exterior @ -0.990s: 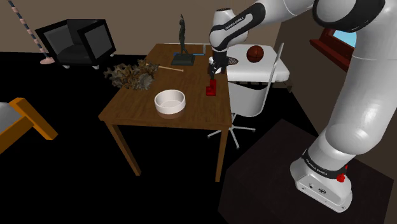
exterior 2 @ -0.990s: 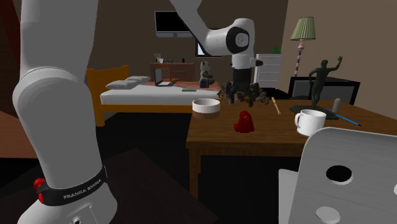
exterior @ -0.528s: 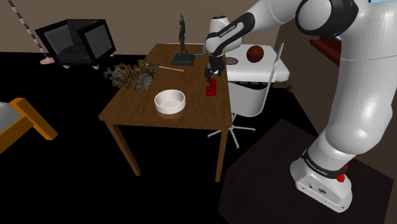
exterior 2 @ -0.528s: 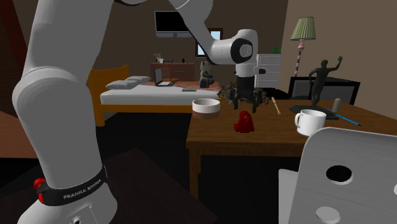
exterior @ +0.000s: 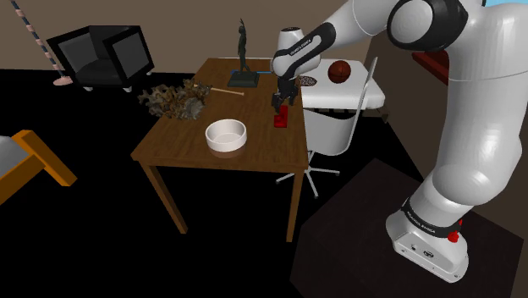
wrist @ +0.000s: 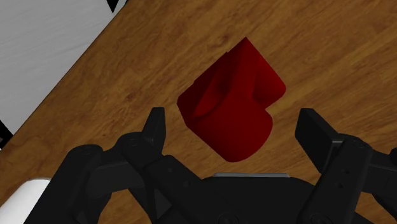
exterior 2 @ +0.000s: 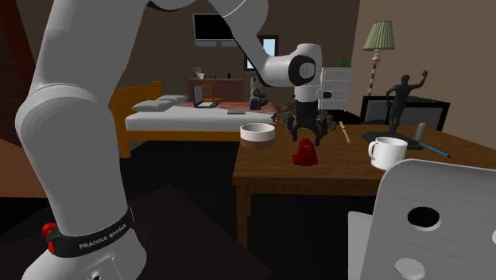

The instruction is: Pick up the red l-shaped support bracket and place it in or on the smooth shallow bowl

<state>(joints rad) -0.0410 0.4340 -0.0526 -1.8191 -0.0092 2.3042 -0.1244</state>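
Note:
The red bracket (exterior: 281, 119) stands on the brown wooden table (exterior: 254, 154) near its edge by the white chair. From across the table, the red bracket (exterior 2: 304, 153) has my black gripper (exterior 2: 307, 135) just above it. In the wrist view the red bracket (wrist: 232, 102) lies between my fingers (wrist: 154, 125), which stand apart and do not touch it; the gripper (wrist: 235, 130) is open. The shallow white bowl (exterior: 226, 135) sits on the table toward the shoulder view's left of the bracket, and the same bowl (exterior 2: 257, 132) shows beyond the bracket.
A dark statue (exterior: 242, 55), a heap of brownish debris (exterior: 173, 100) and a white mug (exterior 2: 387, 151) share the table. A white chair (exterior: 338, 110) stands beside the table edge, with a brown ball on a white surface behind it. A bed (exterior 2: 183, 115) and a lamp (exterior 2: 378, 40) are farther off.
My gripper has come down closer to the red bracket and shifted slightly over it. The fingers have stayed open.

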